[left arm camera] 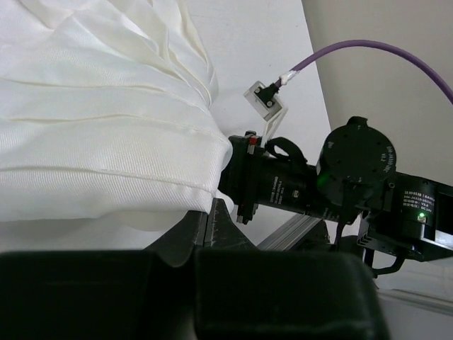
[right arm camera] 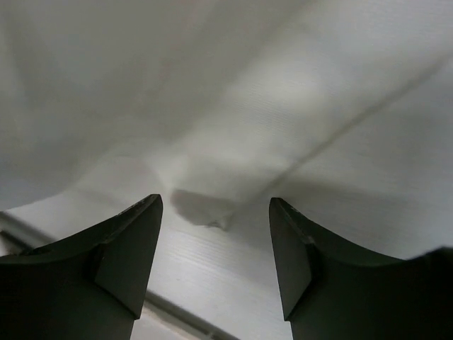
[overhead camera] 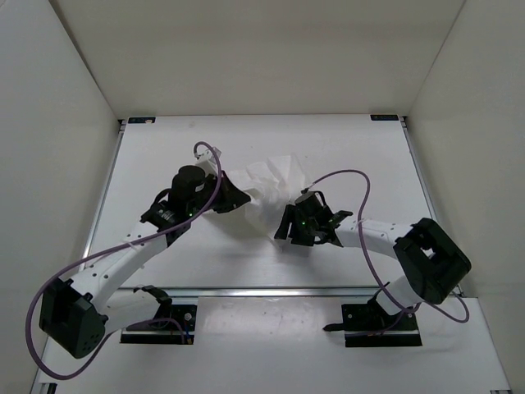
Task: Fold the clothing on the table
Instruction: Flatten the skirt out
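Creased floppy white clothing (overhead camera: 269, 184), left claw (overhead camera: 236, 198) pinching it, right claw (right arm camera: 214, 207) wide

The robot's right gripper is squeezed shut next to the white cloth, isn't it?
Not quite. The right gripper is open, not shut. The right wrist view shows its jaws standing wide apart with a corner of the white cloth between them.

Creased white clothing (left arm camera: 106, 134) fills the upper left, pinched by the left tool (left arm camera: 202, 232); right arm (left arm camera: 354, 177) just beside its edge.
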Robot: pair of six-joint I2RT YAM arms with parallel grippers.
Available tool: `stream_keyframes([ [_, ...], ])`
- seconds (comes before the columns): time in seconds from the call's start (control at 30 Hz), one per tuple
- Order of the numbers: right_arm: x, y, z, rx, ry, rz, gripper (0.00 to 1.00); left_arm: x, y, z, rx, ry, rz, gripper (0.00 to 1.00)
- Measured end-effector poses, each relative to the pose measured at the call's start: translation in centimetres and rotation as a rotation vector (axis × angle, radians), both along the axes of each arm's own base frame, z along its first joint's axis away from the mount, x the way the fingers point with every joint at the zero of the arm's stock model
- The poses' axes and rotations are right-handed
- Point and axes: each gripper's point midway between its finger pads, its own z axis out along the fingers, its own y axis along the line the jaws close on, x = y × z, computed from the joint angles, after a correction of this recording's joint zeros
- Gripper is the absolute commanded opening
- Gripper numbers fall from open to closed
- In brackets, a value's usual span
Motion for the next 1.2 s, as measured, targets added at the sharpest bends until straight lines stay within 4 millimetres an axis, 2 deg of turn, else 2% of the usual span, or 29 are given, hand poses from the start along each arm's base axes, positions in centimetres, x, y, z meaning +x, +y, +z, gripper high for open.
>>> stream_keyframes([
  [0.07,-0.6,-0.6,-1.0,-0.068,0.014,-0.007,0.59,-0.1,0.3,-0.2,-0.002,0.003,0.003,0.00],
  [0.2,-0.7,-0.6,-1.3,-0.137,0.001,0.001,0.56,-0.5,0.8,-0.8,-0.008,0.009,0.007,0.00],
  [0.23,-0.6,-0.5,-1.3,-0.148,0.004,0.006,0.48,-0.7,0.9,-1.1,-0.010,0.013,0.007,0.00],
  [0.27,-0.3,-0.5,-1.5,-0.164,0.005,0.007,0.36,-0.8,1.1,-1.3,-0.011,0.017,0.009,0.00],
  [0.3,0.0,-0.3,-1.6,-0.174,0.006,0.013,0.21,-1.0,1.3,-1.8,-0.009,0.025,0.010,0.00],
  [0.37,0.3,-0.2,-2.0,-0.208,0.012,0.016,0.00,-1.1,1.6,-2.2,-0.007,0.032,0.014,0.00],
  [0.47,0.4,0.0,-2.3,-0.252,0.015,0.048,0.00,-1.4,2.6,-3.2,0.000,0.045,0.030,0.00],
  [0.57,-0.2,-0.8,-2.3,-0.305,0.016,0.094,0.00,-1.5,4.3,-4.4,0.027,0.058,0.058,0.00],
  [0.63,-0.7,-2.3,-2.1,-0.361,0.015,0.129,0.00,-1.8,5.5,-5.8,0.066,0.079,0.074,0.00],
  [0.73,-0.7,-5.5,-0.9,-0.435,0.002,0.158,0.00,-2.5,7.1,-8.2,0.144,0.128,0.078,0.00],
  [0.8,-0.6,-7.7,0.5,-0.450,-0.017,0.168,0.02,-3.2,7.6,-9.5,0.193,0.159,0.059,0.29],
  [0.83,-0.4,-8.6,1.1,-0.453,-0.027,0.169,0.18,-3.6,7.7,-10.0,0.212,0.170,0.045,0.45],
  [0.87,-0.2,-9.5,1.8,-0.459,-0.039,0.165,0.39,-4.0,7.8,-10.4,0.228,0.180,0.031,0.53],
  [0.9,0.0,-10.4,2.3,-0.470,-0.044,0.154,0.46,-4.5,7.8,-10.8,0.240,0.191,0.019,0.54],
  [1.0,-0.4,-12.4,2.7,-0.517,-0.036,0.165,0.53,-6.2,8.0,-12.3,0.267,0.229,-0.010,0.59],
  [1.2,-2.1,-13.7,1.6,-0.526,-0.011,0.189,0.53,-9.2,9.0,-14.4,0.286,0.280,-0.023,0.61],
])
